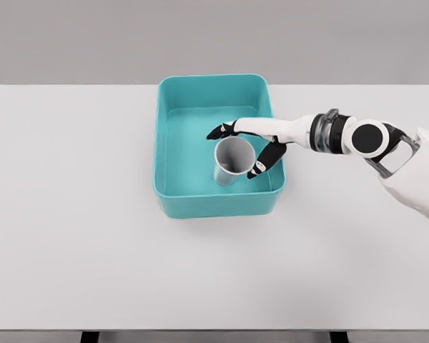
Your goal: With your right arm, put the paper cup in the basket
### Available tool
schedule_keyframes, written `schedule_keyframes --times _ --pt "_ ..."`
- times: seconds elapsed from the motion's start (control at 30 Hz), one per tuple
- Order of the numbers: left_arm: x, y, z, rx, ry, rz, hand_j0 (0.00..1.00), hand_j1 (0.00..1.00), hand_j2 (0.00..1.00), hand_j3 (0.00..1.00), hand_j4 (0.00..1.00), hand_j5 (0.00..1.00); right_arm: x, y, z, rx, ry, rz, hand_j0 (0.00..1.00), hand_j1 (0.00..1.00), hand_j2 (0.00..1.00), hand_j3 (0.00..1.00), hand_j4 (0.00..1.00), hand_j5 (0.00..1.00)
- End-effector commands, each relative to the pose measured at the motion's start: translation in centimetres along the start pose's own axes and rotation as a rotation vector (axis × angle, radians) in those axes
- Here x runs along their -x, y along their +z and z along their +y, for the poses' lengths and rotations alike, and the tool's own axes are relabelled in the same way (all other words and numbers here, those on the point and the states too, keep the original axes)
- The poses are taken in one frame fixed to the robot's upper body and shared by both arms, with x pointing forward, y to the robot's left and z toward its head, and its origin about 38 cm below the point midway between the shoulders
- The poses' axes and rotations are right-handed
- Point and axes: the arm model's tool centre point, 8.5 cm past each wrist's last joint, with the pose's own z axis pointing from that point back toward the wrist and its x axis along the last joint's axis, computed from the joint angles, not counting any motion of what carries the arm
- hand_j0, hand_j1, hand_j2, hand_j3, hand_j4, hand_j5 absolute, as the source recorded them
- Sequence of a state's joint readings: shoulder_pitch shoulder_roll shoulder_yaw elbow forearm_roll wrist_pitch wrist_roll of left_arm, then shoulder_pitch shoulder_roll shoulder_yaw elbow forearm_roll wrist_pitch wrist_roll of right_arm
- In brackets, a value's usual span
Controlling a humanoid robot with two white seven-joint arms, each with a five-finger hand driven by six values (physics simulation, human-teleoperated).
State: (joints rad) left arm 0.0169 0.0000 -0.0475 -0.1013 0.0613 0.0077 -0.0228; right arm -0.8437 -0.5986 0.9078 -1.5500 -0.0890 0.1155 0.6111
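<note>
surface: we see a white table (93,236), flat, spanning the full width of the head view.
far edge: we see it run straight against a grey backdrop.
near edge: we see dark supports showing just below it at two spots.
directly on it: we note one teal basket (214,204), rectangular with rounded corners, sitting upright.
basket position: we place it slightly left of centre, nearer the far edge than the near one.
basket contact: we see its base flat on the tabletop.
</note>
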Motion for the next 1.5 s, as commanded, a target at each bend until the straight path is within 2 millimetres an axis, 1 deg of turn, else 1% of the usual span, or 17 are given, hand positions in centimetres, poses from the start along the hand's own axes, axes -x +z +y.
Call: schedule_keyframes --times 0.0,0.07,0.1,0.5,0.53,0.6,0.77,0.8,0.87,0.9,0.93,1.0,1.13,1.2,1.27,1.33,1.47 --pt "0.0 0.0 0.0 0.0 0.0 0.0 1.0 1.0 1.0 1.0 1.0 1.0 -0.1 0.0 0.0 0.001 -0.002 -0.003 0.95 0.95 0.95 0.95 0.95 0.95" --pt "0.0 0.0 0.0 0.0 0.0 0.0 1.0 1.0 1.0 1.0 1.0 1.0 -0.1 0.1 -0.1 0.002 0.0 -0.003 0.95 0.95 0.95 0.95 0.95 0.95" --pt "0.0 0.0 0.0 0.0 0.0 0.0 1.0 1.0 1.0 1.0 1.0 1.0 -0.1 0.1 -0.1 0.002 0.003 -0.004 0.98 0.98 0.98 0.98 0.98 0.98" --pt "-0.1 0.0 0.0 0.0 0.0 -0.002 1.0 1.0 1.0 1.0 1.0 1.0 -0.5 0.5 -1.0 0.02 0.017 -0.007 0.98 0.98 0.98 0.98 0.98 0.98" --pt "-0.1 0.0 0.0 0.0 0.0 -0.002 1.0 1.0 1.0 1.0 1.0 1.0 -0.7 0.9 -1.5 0.039 0.018 -0.013 0.98 0.98 0.98 0.98 0.98 0.98" --pt "-0.1 0.0 0.0 0.0 0.0 -0.002 1.0 1.0 1.0 1.0 1.0 1.0 -2.2 2.1 -2.6 0.079 0.043 -0.048 0.98 0.98 0.98 0.98 0.98 0.98" --pt "-0.1 0.0 0.0 0.0 0.0 -0.002 1.0 1.0 1.0 1.0 1.0 1.0 -3.9 5.4 -3.9 0.127 0.075 -0.072 0.98 0.98 0.98 0.98 0.98 0.98" --pt "0.0 0.0 0.0 0.0 0.0 0.0 1.0 1.0 1.0 1.0 1.0 1.0 -4.0 6.6 -4.5 0.149 0.083 -0.07 0.98 0.98 0.98 0.98 0.98 0.98" --pt "0.0 0.0 0.0 0.0 0.0 0.0 1.0 1.0 1.0 1.0 1.0 1.0 -3.7 8.1 -5.3 0.173 0.069 -0.071 0.98 0.98 0.98 0.98 0.98 0.98" --pt "0.0 0.0 0.0 0.0 0.0 0.0 1.0 1.0 1.0 1.0 1.0 1.0 -3.7 8.7 -5.8 0.189 0.067 -0.071 0.98 0.98 0.98 0.98 0.98 0.98" --pt "0.0 0.0 0.0 0.0 0.0 0.0 1.0 1.0 1.0 1.0 1.0 1.0 -3.6 8.8 -5.8 0.189 0.067 -0.072 0.98 0.98 0.98 0.98 0.98 0.98" --pt "0.0 0.0 0.0 0.0 0.0 0.0 1.0 1.0 1.0 1.0 1.0 1.0 -3.2 10.0 -6.2 0.217 0.074 -0.071 0.99 0.99 0.99 0.99 0.99 0.99" --pt "0.0 0.0 0.0 0.0 0.0 0.0 1.0 1.0 1.0 1.0 1.0 1.0 -0.3 13.5 -4.8 0.298 0.062 -0.099 0.99 0.99 0.99 0.99 0.99 0.99" --pt "-0.1 0.0 0.0 0.0 0.0 -0.002 1.0 1.0 1.0 1.0 1.0 1.0 1.4 16.0 -3.5 0.345 0.056 -0.123 0.99 0.99 0.99 0.99 0.99 0.99" --pt "-0.1 0.0 0.0 0.0 0.0 -0.002 1.0 1.0 1.0 1.0 1.0 1.0 2.4 16.6 -1.9 0.338 0.04 -0.138 0.99 0.99 0.99 0.99 0.99 0.99" --pt "-0.1 0.0 0.0 0.0 0.0 -0.002 1.0 1.0 1.0 1.0 1.0 1.0 3.0 16.7 -0.8 0.324 0.032 -0.14 0.99 0.99 0.99 0.99 0.99 0.99" --pt "0.0 0.0 0.0 0.0 0.0 0.0 1.0 1.0 1.0 1.0 1.0 1.0 3.7 17.0 0.4 0.326 0.016 -0.142 0.99 0.99 0.99 0.99 0.99 0.99"
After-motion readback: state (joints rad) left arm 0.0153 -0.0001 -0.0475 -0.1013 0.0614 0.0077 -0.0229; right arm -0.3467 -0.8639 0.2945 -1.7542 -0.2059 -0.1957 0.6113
